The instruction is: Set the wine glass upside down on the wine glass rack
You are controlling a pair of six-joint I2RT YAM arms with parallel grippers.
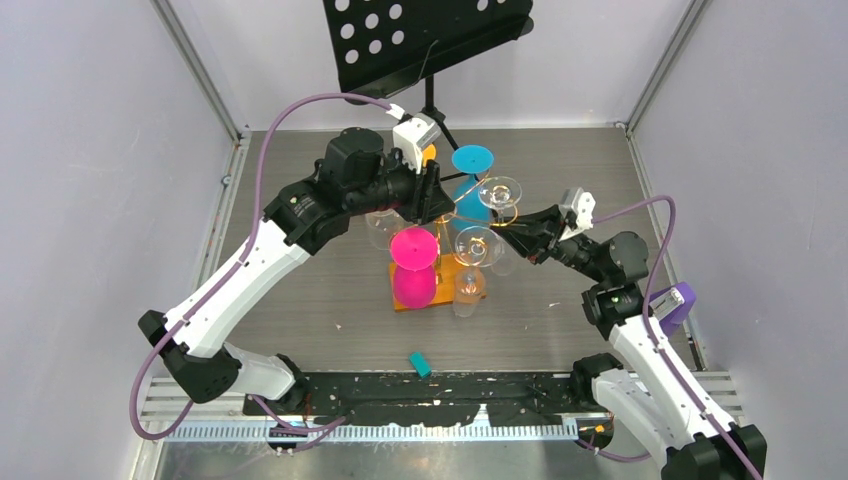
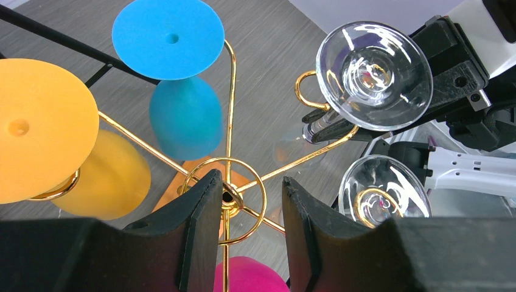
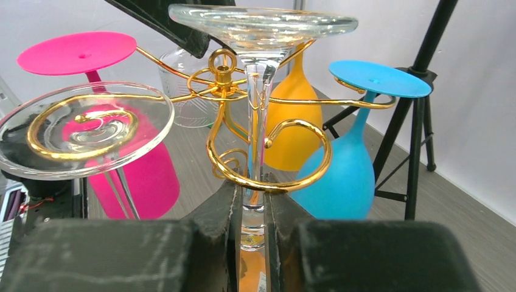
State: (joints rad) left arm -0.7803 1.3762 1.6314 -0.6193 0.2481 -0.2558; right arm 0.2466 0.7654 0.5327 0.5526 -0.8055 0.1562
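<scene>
1. The inverted glass [image 3: 258, 91] is clenched by its stem in the right claw [image 3: 252, 201], inside the loop of the rack [image 3: 224, 78] just above; released early, it could be dropped.
2. The rack could be knocked by the parted left claw [image 2: 251, 182] astride it.

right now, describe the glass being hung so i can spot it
Find the gold wine glass rack in the middle of the table, ringed by upside-down glasses. Beside the blue glass is a clear wine glass. Unlike the clear glass hanging next to it, its stem is pinched in the right gripper.
</scene>
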